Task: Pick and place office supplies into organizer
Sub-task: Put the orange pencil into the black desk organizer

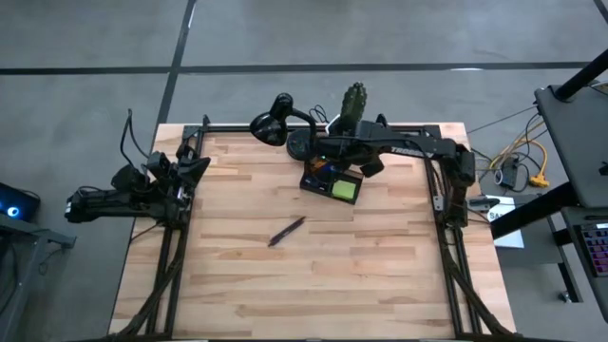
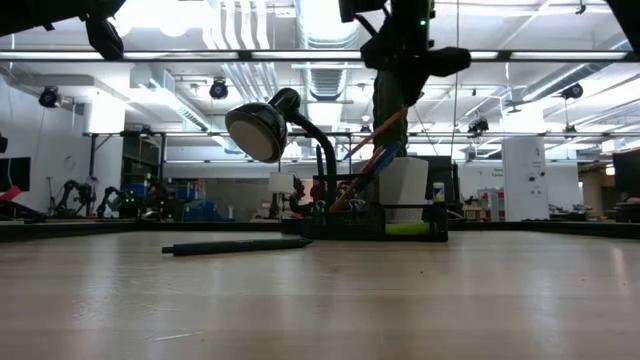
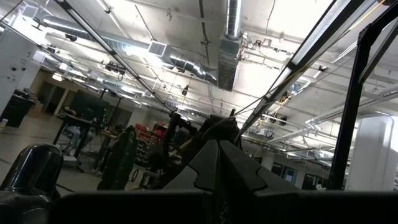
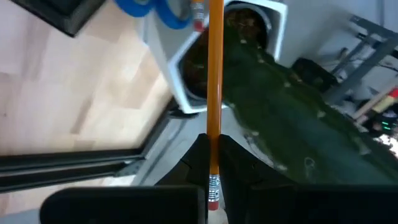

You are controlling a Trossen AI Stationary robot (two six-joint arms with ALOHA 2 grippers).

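Note:
The dark organizer [image 1: 331, 180] stands at the table's far middle with a lime-green sticky pad [image 1: 344, 189] in it; blue scissors handles [image 4: 151, 9] show in the right wrist view. My right gripper [image 4: 213, 144] hangs above the organizer [image 2: 380, 222], shut on an orange pencil [image 2: 378, 148]. A dark pen [image 1: 286, 231] lies flat on the table's middle. My left gripper [image 3: 219, 160] is shut and holds nothing, parked at the table's left edge [image 1: 195, 169]. My right gripper pinches the orange pencil between its two fingers just ahead of the metal ferrule [image 4: 214, 163], at the eraser end. The fingers slant down from above and the pencil runs along them. The pencil slants down, its lower end [image 2: 345, 195] in the air above the organizer.
A black desk lamp [image 1: 274, 124] stands just left of the organizer. A white pot with a cactus [image 1: 353, 103] stands behind it, close to the pencil [image 4: 261, 37]. Bare wood [image 1: 313, 275] stretches toward the near edge.

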